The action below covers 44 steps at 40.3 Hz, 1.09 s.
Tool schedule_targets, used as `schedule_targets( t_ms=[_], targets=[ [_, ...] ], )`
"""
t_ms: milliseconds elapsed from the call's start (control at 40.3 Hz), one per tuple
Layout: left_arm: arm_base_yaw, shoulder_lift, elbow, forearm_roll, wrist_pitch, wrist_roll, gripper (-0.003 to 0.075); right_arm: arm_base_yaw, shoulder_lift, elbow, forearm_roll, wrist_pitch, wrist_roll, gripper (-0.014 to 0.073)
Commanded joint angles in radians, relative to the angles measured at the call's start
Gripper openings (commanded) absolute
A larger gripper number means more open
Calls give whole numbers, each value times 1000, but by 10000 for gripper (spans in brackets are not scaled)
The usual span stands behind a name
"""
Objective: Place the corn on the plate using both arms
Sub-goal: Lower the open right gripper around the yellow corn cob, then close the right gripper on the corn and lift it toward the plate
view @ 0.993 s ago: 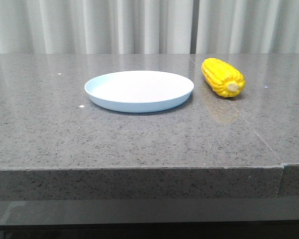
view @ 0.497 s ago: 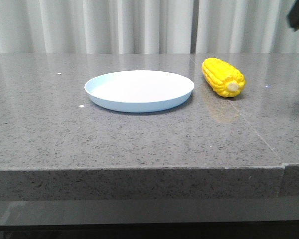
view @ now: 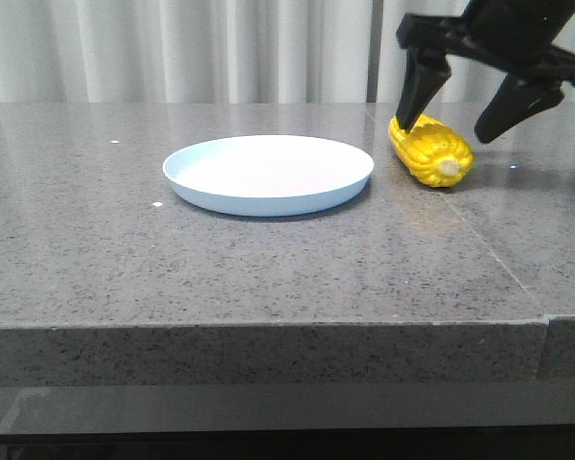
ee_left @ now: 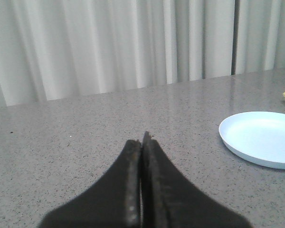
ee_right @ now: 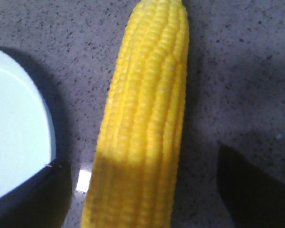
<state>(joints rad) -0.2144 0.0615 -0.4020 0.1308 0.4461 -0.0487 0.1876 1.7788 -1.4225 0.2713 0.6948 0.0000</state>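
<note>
Reaching for the corn, plate waiting empty.

Left gripper (ee_left: pixel 141 142) pressed closed, holding nothing, idle over the tabletop (view: pixel 268 268); plate (view: pixel 268 174) bare at centre; corn (view: pixel 429 149) lying just right of it; right gripper (view: pixel 457 110) spread wide, straddling the cob, positioned for grasping.

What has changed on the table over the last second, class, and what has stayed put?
The right gripper has come down from the upper right, jaws open astride the corn, not yet gripping. Corn and plate have not moved. The left gripper is shut, away from both.
</note>
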Motion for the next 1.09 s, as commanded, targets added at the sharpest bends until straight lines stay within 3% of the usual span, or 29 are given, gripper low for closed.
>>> schedule_targets(
  t_ms=[0,124,348,472,745,1068],
  targets=[
    [2,11,-24,-2,-81,1,-20,2,-8,-73,11,-14,-11,643],
    [2,11,-24,-2,-81,1,-20,2,3,-83,29,-13,-11,567],
    [2,11,-24,-2,-81,1,-20,2,3,-83,36,-35,-11,155],
    [2,11,-24,-2,-81,1,-20,2,-13,-83,37,-34,-11,10],
    [2,11,-24,-2,-81,1,-20,22,-134,-83,144,-42,-11,8],
    [2,11,-24,-2,-81,1,-20,180,-102,-82,354,-98,-11,8]
  ],
)
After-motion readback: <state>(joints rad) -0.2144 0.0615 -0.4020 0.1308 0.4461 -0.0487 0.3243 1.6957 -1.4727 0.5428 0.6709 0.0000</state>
